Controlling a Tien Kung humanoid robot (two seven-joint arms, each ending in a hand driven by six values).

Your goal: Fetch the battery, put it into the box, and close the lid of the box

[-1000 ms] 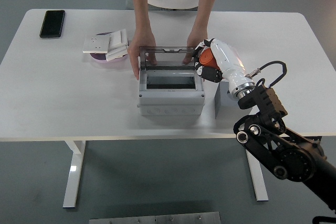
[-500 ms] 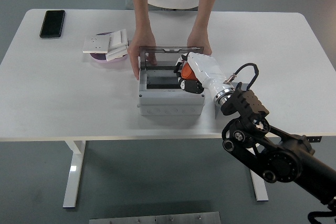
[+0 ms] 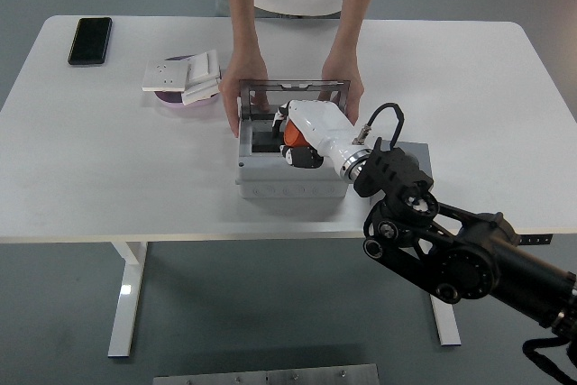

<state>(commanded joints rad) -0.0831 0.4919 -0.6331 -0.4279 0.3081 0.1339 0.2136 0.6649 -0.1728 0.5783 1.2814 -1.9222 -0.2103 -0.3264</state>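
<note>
Right white-shelled hand [image 3: 297, 140] has moved from beside the grey plastic box [image 3: 293, 178] to over its opening, fingers curled round the orange battery [image 3: 294, 133]; release next.

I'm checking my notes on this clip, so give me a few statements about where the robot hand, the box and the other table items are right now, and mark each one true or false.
1. The right robot hand is over the open grey box. True.
2. The box lid is shut. False: it stands raised at the back.
3. A person's hands are at the box's far corners. True.
4. The black phone lies at the table's far right. False: far left.
5. The left robot hand is pressing the lid. False: it is out of view.
</note>
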